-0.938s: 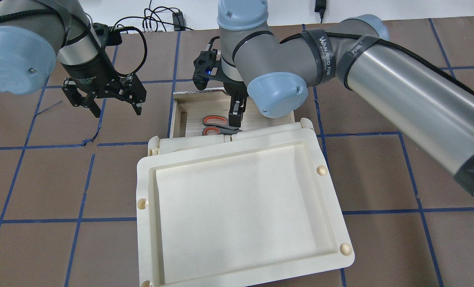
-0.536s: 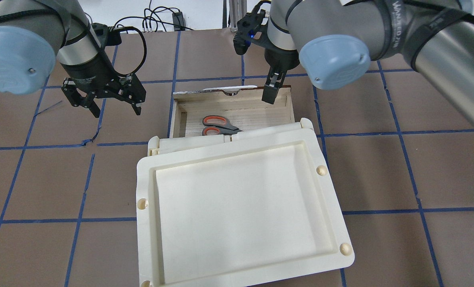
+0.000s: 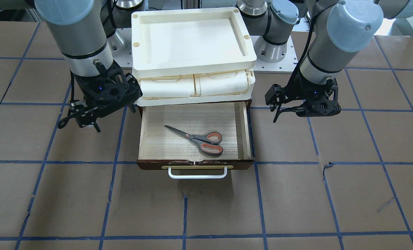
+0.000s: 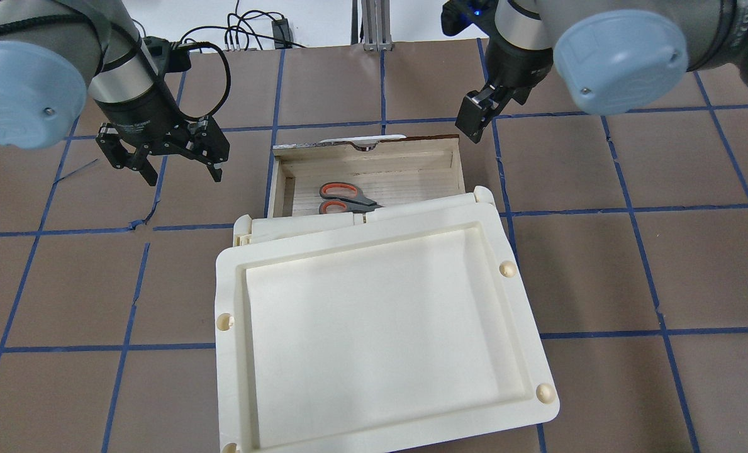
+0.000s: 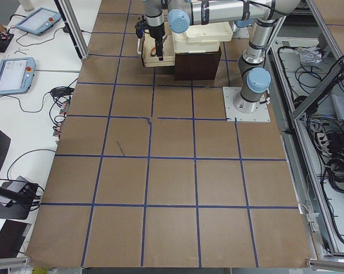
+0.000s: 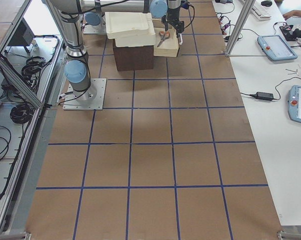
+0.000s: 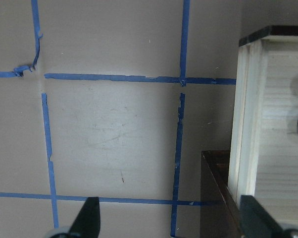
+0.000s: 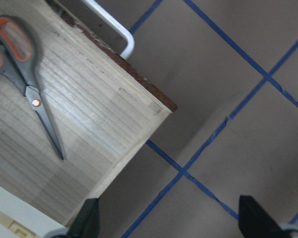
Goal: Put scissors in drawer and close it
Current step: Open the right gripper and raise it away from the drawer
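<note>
Scissors [image 4: 348, 197] lie at 8 o'clock from our right gripper [image 4: 473, 126], seen from overhead. It hangs wide open, holding nothing. They rest flat inside the pulled-out drawer [image 4: 459, 168]. Our left gripper [image 4: 184, 176], at the drawer's 9 o'clock, is open too.

Far up the taped table [image 5: 172, 182]: dark cabinet [image 5: 196, 65] under a cream tray [image 5: 209, 34], light-wood drawer [image 5: 162, 61] drawn out view-left of it. Nearer than the cabinet, an arm base [image 5: 252, 85] on a grey plate [image 5: 236, 111]; well view-left, two tablets [image 5: 38, 20] on a bench [image 5: 29, 137].
</note>
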You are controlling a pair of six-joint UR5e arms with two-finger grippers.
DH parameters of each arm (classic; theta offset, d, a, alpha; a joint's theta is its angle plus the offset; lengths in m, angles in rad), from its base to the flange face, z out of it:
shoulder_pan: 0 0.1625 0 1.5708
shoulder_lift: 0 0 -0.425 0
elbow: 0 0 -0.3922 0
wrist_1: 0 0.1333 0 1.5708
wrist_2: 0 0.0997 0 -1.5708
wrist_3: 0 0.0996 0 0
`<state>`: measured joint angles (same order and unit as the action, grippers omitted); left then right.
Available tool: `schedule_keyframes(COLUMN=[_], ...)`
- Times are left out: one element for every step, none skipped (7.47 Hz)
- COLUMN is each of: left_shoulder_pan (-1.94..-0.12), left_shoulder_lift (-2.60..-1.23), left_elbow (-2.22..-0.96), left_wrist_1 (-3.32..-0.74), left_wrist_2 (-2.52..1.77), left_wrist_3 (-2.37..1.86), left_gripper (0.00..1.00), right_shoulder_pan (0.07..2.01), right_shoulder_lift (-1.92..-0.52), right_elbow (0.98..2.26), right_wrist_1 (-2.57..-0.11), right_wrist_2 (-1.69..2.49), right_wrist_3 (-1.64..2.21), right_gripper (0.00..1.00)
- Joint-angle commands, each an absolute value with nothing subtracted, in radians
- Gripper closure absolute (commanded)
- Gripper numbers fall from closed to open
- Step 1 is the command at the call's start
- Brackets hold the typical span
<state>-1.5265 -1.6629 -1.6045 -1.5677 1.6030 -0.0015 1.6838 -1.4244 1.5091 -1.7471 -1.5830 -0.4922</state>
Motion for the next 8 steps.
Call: schedule_keyframes(left_shoulder_pan=[-1.526,-1.528,-1.528,-1.526,-1.526,-1.526,-1.526,-1.526], left_shoulder_lift=[-1.663,-1.663,-1.663,-1.663,-1.663,-1.663,-1.663,-1.663], left_elbow=[-1.605,-1.605,-1.605,-1.605,-1.605,-1.606,-1.605,-1.606], left_wrist_1=[-1.568,-1.568,-1.568,-1.568,-1.568,-1.568,-1.569,-1.569], left_wrist_2=[1.605,1.605,1.605,1.605,1.605,1.605,1.605,1.605], left_wrist_3=[-0.002,-0.002,-0.002,-0.002,-0.002,-0.002,-0.002,-0.002], left_gripper=[0.0,0.0,0.0,0.0,0.0,0.0,0.0,0.0], right_shoulder_pan=[1.632,1.615,1.599,1.592,1.6,1.592,1.586,1.582], right_shoulder_lift=[-1.456,-1.479,-1.48,-1.486,-1.491,-1.49,-1.489,-1.489], right_elbow=[1.511,1.511,1.511,1.497,1.502,1.499,1.505,1.502], right_wrist_1=[-1.688,-1.683,-1.677,-1.655,-1.638,-1.614,-1.611,-1.608], right_wrist_2=[-1.603,-1.621,-1.64,-1.641,-1.638,-1.634,-1.634,-1.638], right_wrist_3=[-0.288,-0.223,-0.218,-0.178,-0.108,-0.083,-0.083,-0.083], right_gripper=[0.0,0.0,0.0,0.0,0.0,0.0,0.0,0.0])
